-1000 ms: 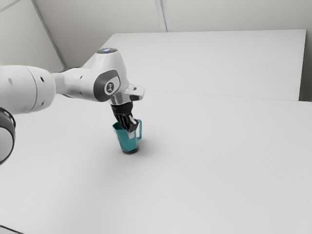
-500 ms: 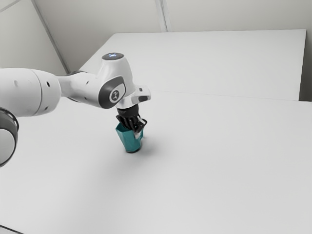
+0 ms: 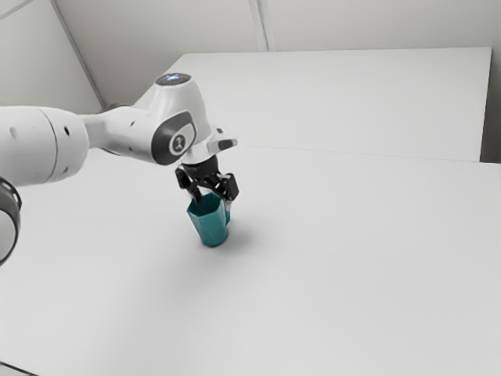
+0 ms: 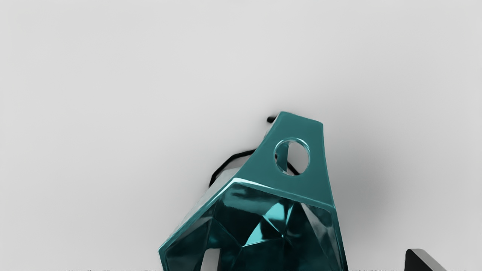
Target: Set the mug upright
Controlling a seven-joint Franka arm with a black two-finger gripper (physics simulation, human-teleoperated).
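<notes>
The mug (image 3: 210, 223) stands mouth up on the table (image 3: 337, 282), below the pincer (image 3: 213, 202). The pincer is spread, one finger over or inside the mouth, the other outside. Uprighting looks done; only drawing clear seems left.

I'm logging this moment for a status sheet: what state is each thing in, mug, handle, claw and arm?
Mug: upright on its base, mouth up.
Handle: attached, jutting from the mug's side.
Claw: open, one finger at the mug's mouth, the other outside the rim.
Arm: bent, reaching out over the table to the mug.
</notes>
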